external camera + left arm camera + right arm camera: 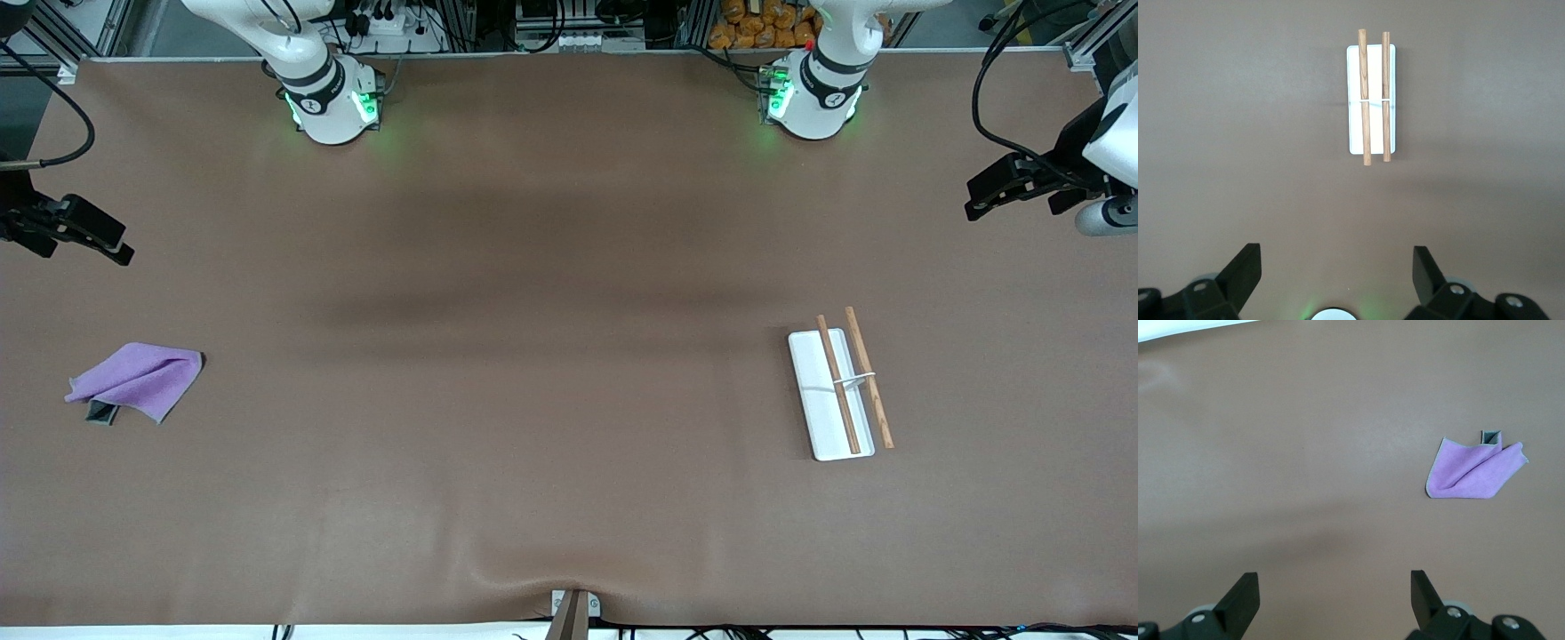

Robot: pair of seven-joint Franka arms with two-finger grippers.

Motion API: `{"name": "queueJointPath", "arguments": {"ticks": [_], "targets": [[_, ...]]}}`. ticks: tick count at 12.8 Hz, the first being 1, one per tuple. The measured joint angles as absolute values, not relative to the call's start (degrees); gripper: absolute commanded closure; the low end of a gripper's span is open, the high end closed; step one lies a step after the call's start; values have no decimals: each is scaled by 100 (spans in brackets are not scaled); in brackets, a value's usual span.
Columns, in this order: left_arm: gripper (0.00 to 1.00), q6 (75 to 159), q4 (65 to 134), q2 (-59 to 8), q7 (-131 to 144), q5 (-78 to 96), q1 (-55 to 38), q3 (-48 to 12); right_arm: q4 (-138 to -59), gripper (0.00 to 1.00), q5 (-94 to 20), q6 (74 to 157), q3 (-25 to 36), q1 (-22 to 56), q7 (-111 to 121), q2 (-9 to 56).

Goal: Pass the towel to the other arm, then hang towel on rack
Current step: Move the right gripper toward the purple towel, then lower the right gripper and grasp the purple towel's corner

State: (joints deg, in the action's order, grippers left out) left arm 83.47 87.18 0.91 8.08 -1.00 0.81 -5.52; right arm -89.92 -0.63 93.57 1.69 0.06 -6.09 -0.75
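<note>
The lilac towel (pixel 138 380) lies crumpled on the brown table at the right arm's end, a dark grey corner showing; it also shows in the right wrist view (pixel 1475 470). The rack (pixel 840 384), a white tray with two brown rods and a white crossbar, stands at the left arm's end and shows in the left wrist view (pixel 1373 97). My right gripper (pixel 98 238) hangs open and empty above the table edge, apart from the towel. My left gripper (pixel 996 191) hangs open and empty above the table at its own end, apart from the rack.
The two arm bases (pixel 333 102) (pixel 813 98) stand along the table's edge farthest from the front camera. A small mount (pixel 573 609) sits at the table's nearest edge. Cables and clutter lie off the table past the bases.
</note>
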Motion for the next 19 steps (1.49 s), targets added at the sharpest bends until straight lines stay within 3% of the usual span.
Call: {"name": "queueJointPath", "arguments": {"ticks": [6, 9, 19], "targets": [[0, 8346, 8729, 89, 602, -100, 81, -556, -9000, 0, -45, 9353, 203, -67, -611, -37], [0, 8334, 8769, 83, 589, -100, 78, -572, -9044, 0, -37, 9424, 232, -471, -615, 215], [0, 8320, 8872, 82, 588, -99, 76, -588, -8502, 0, -22, 11504, 286, -1877, 304, 2635]]}}
